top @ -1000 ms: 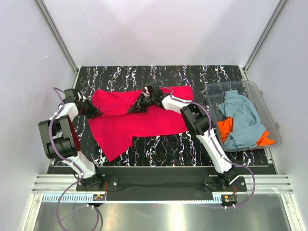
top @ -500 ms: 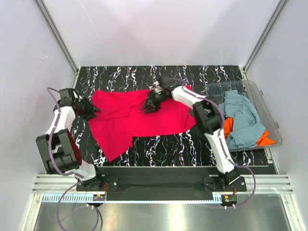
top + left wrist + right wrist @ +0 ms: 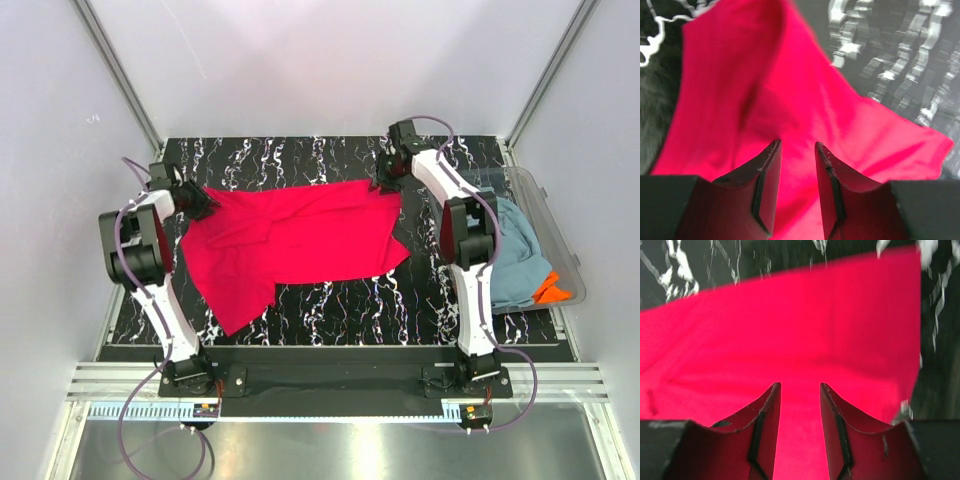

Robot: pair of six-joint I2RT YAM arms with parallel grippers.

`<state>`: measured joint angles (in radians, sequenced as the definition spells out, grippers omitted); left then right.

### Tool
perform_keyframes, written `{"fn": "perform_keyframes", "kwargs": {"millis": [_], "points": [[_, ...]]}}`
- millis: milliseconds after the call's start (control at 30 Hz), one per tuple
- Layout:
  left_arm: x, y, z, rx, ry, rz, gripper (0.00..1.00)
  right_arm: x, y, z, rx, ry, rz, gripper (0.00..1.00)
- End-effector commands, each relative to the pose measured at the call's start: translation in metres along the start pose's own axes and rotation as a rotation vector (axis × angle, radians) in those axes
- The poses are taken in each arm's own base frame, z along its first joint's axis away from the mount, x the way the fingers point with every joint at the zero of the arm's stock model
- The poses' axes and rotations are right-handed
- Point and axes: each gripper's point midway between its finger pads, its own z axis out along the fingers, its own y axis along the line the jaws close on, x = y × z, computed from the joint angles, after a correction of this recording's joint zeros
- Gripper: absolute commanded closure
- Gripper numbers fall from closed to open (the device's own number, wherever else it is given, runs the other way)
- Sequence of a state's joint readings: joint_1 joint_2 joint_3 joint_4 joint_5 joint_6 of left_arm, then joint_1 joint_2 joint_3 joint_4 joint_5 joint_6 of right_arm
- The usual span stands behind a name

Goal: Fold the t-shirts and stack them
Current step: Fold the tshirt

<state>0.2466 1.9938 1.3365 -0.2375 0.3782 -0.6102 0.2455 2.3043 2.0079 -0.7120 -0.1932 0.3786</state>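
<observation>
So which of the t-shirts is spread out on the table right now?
The red t-shirt: it lies spread on the black table, while the grey-blue t-shirt and the orange t-shirt sit bunched in the clear tub at the right.

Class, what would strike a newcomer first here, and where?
A red shirt lies spread across the middle of the black marbled table. The left fingers and right fingers are at its far corners. At the right, a clear tub holds a grey-blue shirt and an orange shirt.
</observation>
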Motion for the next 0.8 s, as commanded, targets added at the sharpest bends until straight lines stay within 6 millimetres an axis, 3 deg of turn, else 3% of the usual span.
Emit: {"fn": "perform_keyframes", "kwargs": {"millis": [0, 167, 200, 367, 467, 533, 600, 633, 667, 700, 733, 767], "points": [[-0.036, -0.007, 0.012, 0.012, -0.089, -0.039, 0.62, -0.015, -0.010, 0.020, 0.083, -0.037, -0.117, 0.57], [-0.053, 0.006, 0.032, 0.009, -0.094, -0.110, 0.62, -0.030, -0.023, 0.050, 0.101, -0.057, -0.104, 0.57], [-0.049, 0.015, 0.043, -0.001, -0.073, -0.131, 0.62, -0.032, -0.026, 0.052, 0.100, -0.052, -0.096, 0.57], [-0.073, 0.012, 0.062, 0.051, -0.053, -0.161, 0.62, -0.030, -0.034, 0.083, 0.084, -0.010, -0.078, 0.55], [-0.086, 0.002, 0.059, 0.076, -0.055, -0.128, 0.60, -0.052, -0.024, 0.069, 0.067, -0.057, -0.089, 0.53], [-0.089, -0.006, 0.049, 0.086, -0.062, -0.087, 0.58, -0.055, -0.020, 0.056, 0.069, -0.059, -0.078, 0.51], [-0.099, -0.027, 0.019, 0.103, -0.107, -0.023, 0.55, -0.064, -0.013, 0.025, 0.083, -0.080, -0.066, 0.46], [-0.089, -0.021, 0.012, 0.061, -0.098, -0.021, 0.54, -0.065, -0.010, 0.012, 0.091, -0.084, -0.048, 0.45], [-0.095, -0.039, -0.019, 0.071, -0.147, 0.015, 0.53, -0.075, 0.000, -0.018, 0.085, -0.122, -0.046, 0.44], [-0.092, -0.040, -0.033, 0.051, -0.165, 0.051, 0.52, -0.062, -0.004, -0.024, 0.103, -0.081, -0.032, 0.40], [-0.075, -0.021, -0.038, -0.034, -0.155, 0.050, 0.51, -0.059, -0.003, -0.035, 0.108, -0.074, -0.033, 0.38], [-0.068, -0.022, -0.053, -0.063, -0.172, 0.077, 0.49, -0.064, 0.001, -0.064, 0.120, -0.106, -0.037, 0.37]]}}
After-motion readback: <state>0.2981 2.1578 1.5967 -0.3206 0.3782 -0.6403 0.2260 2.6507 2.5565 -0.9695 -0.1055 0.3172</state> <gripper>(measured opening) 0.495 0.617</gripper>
